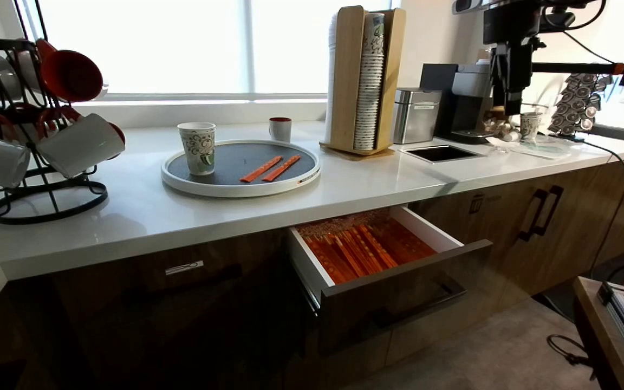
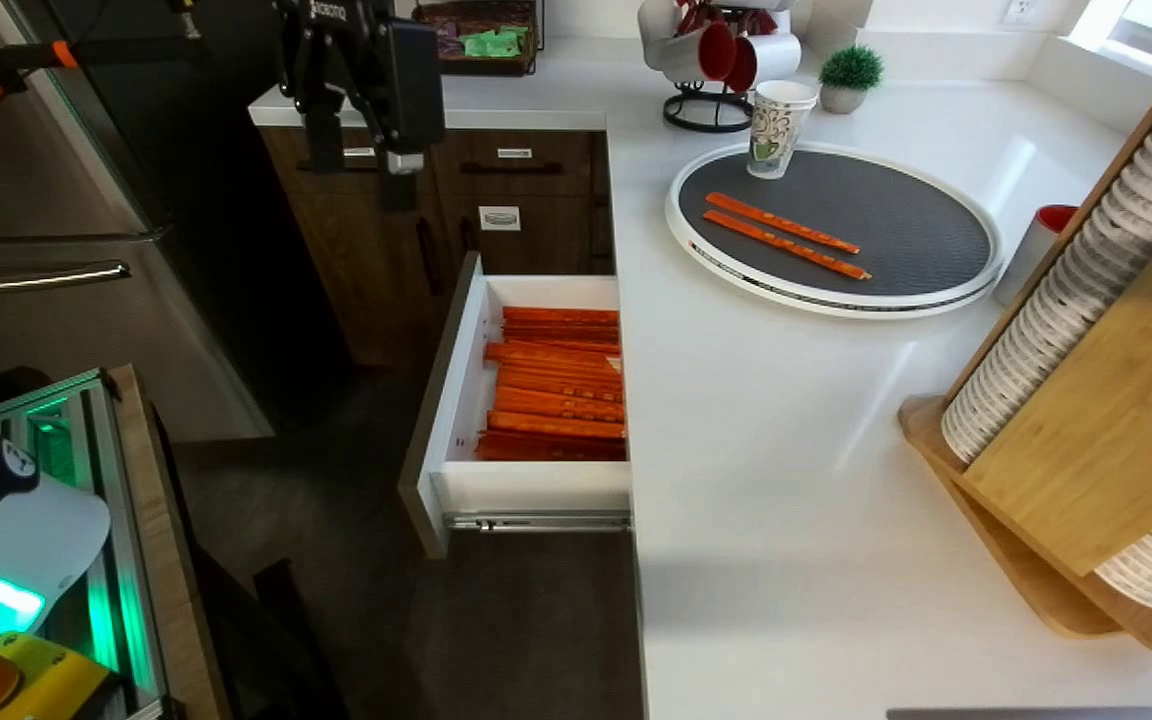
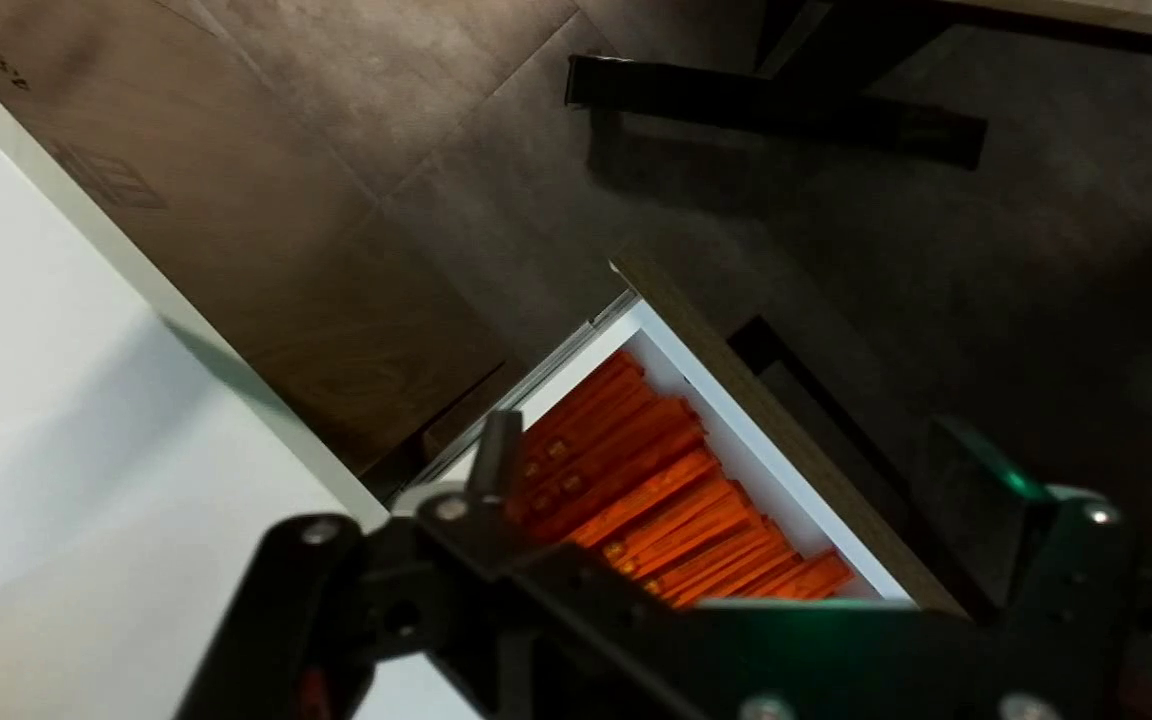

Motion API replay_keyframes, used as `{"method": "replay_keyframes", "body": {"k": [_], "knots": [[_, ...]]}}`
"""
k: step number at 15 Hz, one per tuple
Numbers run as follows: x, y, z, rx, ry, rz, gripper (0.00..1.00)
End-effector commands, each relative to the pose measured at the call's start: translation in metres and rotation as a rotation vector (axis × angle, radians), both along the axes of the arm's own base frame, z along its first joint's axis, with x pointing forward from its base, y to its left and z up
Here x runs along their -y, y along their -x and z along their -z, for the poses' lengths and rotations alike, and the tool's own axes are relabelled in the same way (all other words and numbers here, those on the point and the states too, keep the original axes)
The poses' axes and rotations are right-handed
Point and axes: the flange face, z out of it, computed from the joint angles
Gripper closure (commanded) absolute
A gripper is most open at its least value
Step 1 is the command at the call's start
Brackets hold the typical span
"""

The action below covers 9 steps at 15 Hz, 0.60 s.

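My gripper point(image 2: 364, 170) hangs in the air in both exterior views, its fingers spread and nothing between them. Below it in the wrist view, an open drawer point(image 3: 771, 455) shows through the gap between the fingers point(image 3: 499, 450). Several orange-red chopstick packets point(image 2: 561, 385) lie side by side in that drawer, seen in all views. On the counter stands a round grey tray point(image 1: 231, 157) with a white rim. Two orange-red packets point(image 2: 786, 235) rest on it next to a patterned paper cup point(image 1: 199, 149). The gripper touches none of these.
A black rack point(image 1: 46, 197) with red-and-white mugs stands beside the tray. A small mug point(image 1: 280, 130) sits behind it. A wooden cup dispenser point(image 1: 347, 81), a steel box point(image 1: 417, 116) and a coffee machine point(image 1: 466, 103) line the counter point(image 2: 766, 440). The drawer front juts over the floor.
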Motion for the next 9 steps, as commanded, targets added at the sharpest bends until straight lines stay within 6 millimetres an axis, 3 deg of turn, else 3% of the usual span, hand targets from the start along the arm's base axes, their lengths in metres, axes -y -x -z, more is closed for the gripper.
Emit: {"method": "replay_keyframes", "body": {"k": [1,4,9], "knots": [[0.003,-0.012,0.005,-0.02,0.014,0.095,0.0],[-0.002,-0.041,0.029,-0.001,0.039,0.274,0.0],[-0.019,-0.063,0.089,-0.002,0.069,0.543,0.0]]}}
